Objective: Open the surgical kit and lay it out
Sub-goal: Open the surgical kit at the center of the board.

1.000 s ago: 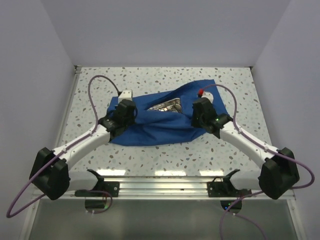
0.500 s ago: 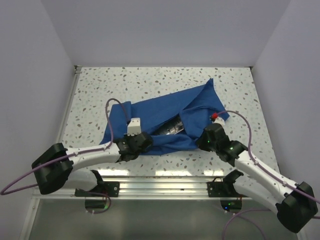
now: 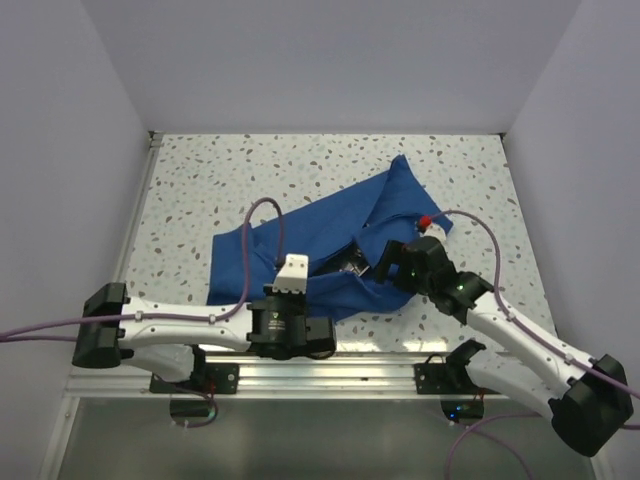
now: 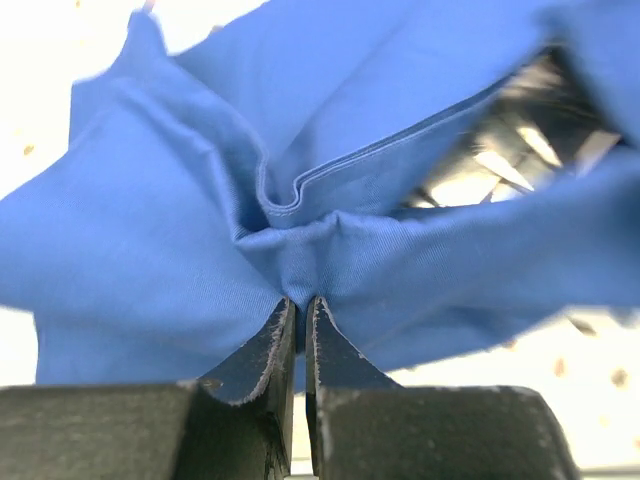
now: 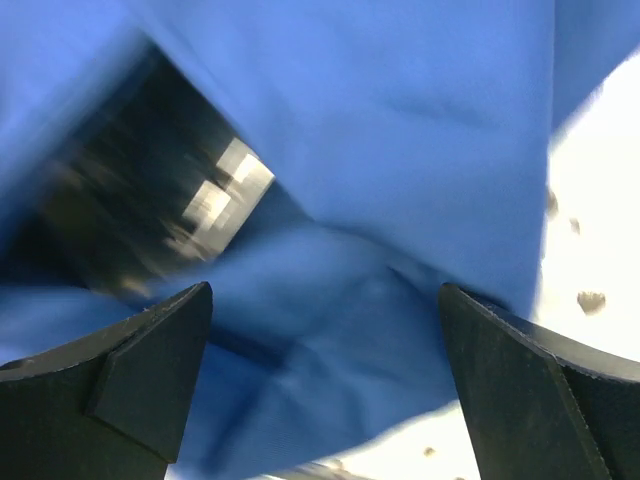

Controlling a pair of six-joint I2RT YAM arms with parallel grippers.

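On the left, our left arm lies low along the near edge of the desk [image 3: 200, 190], reaching toward the middle. The left tool [image 4: 301, 305] is closed down to a sliver. In the wrist view we see a bunched fold of the blue cloth [image 3: 300, 235] pinched between its two tips, and the fabric gathers into creases that spread out from that pinch.

The cloth lies across the middle of the desk, running from a broad part at the left up to a pointed corner at the far right. Its near edge comes close to the desk's front. Where the folds part, just right of centre, the steel tray [image 4: 500, 165] shows through the gap, mostly covered by cloth above and below. We make out bright streaks of metal inside it, but they are too blurred for us to name.

On the right, our right tool [image 5: 325, 290] sits at the right end of that gap with its fingers spread wide apart. Between them we see cloth and a corner of the tray, both blurred. We cannot tell whether either finger touches the fabric.
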